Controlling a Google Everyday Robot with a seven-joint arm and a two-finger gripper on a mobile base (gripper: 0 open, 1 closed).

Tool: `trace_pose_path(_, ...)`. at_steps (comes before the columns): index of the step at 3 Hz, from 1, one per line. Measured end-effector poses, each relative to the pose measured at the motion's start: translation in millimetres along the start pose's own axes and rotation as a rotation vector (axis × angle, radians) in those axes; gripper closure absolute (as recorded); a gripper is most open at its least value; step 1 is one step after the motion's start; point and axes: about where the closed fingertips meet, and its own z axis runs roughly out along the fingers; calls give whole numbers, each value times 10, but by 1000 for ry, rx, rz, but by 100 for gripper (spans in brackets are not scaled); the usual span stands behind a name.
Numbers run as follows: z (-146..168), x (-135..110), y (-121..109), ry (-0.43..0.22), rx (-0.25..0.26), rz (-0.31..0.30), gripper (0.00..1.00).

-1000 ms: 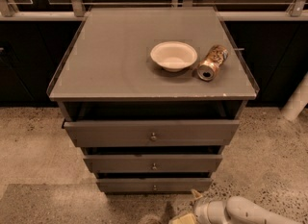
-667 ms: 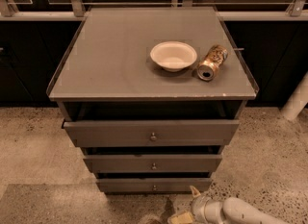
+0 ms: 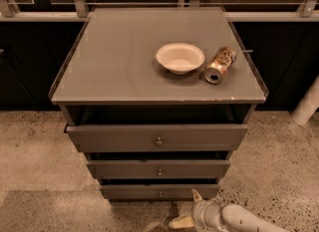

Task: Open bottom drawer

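a: where's the bottom drawer (image 3: 124, 192)?
b: it's the lowest of the 3 grey fronts, just above the floor (image 3: 40, 146), and the narrowest and shortest of them. its tiny round knob (image 3: 160, 194) sits at the centre. the front runs left to right across the view, so the pull has to come straight out toward the camera.
a: is it open at all?
b: it looks about shut. there's a dark slot above it, but i can't tell if that's a gap or only shadow under the middle drawer (image 3: 124, 169). i'd judge the pull as not yet begun.
a: and the gripper (image 3: 188, 209)?
b: low at the bottom edge of the view, in front of the cabinet, below and right of the knob. its 2 fingers are spread wide with nothing between them. 1 fingertip (image 3: 196, 195) points up, close to the lower right part of the bottom front, and the other points down-left. the arm (image 3: 244, 221) comes in from the lower right.
a: so the move?
b: the knob lies up and left of the gripper, near but apart. my guess is to shift that way until the fingers straddle the knob, then close and draw back.
a: anything else?
b: the top drawer (image 3: 114, 137), and on the cabinet top (image 3: 109, 61) a white bowl (image 3: 180, 58) and a can (image 3: 221, 64) lying on its side, well apart from the work
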Motion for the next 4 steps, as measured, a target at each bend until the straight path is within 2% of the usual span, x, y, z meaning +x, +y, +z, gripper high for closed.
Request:
trace_pose_path(1,138,27,-91,12,6,-45,0)
trace_pose_path(3,564,105,-497,40,38,-140,0)
trace_pose_path(4,719,39,-725,31,62,-179,0)
